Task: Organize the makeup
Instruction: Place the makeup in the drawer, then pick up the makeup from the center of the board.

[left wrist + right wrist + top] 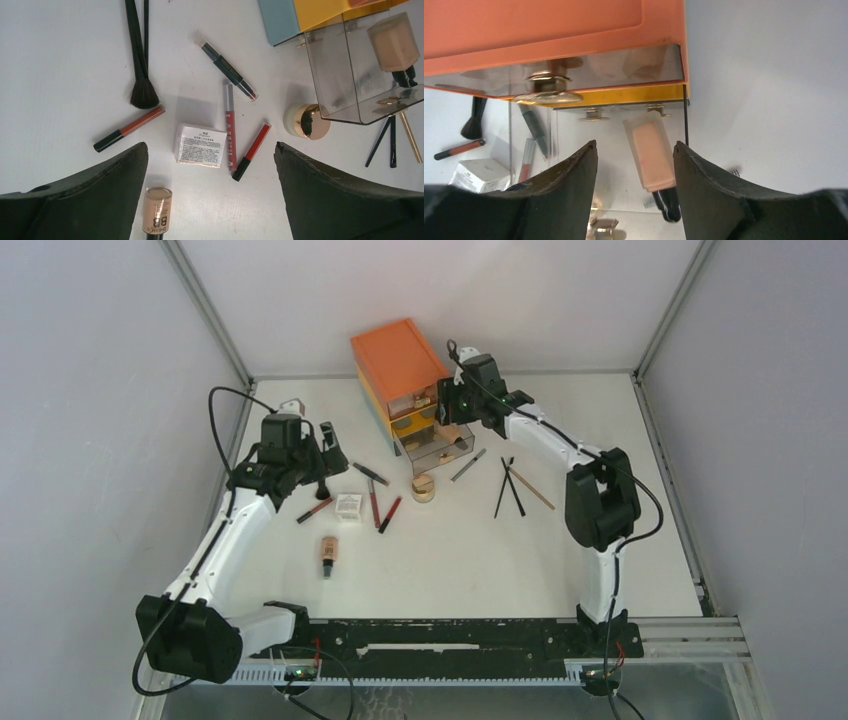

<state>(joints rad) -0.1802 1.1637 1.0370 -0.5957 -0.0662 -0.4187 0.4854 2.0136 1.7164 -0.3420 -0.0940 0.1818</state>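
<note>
My left gripper (328, 455) (210, 146) is open and empty, hovering over the small white box (348, 506) (200, 145). Around the box lie red and black pencils (250, 151), a black brush (142, 90), a beige BB foundation bottle (327, 553) (156, 207) and a round gold-topped compact (424, 487) (306, 121). My right gripper (450, 408) (634, 144) is open above the chest's pulled-out clear middle drawer (437, 452) (345, 75). A beige foundation bottle (651, 155) (394, 44) lies in that drawer, below and between my right fingers.
The orange three-drawer chest (398, 365) (549, 35) stands at the back centre. Thin black brushes and a tan pencil (512, 486) lie right of the drawer, with a grey pencil (468, 464) beside it. White walls enclose the table.
</note>
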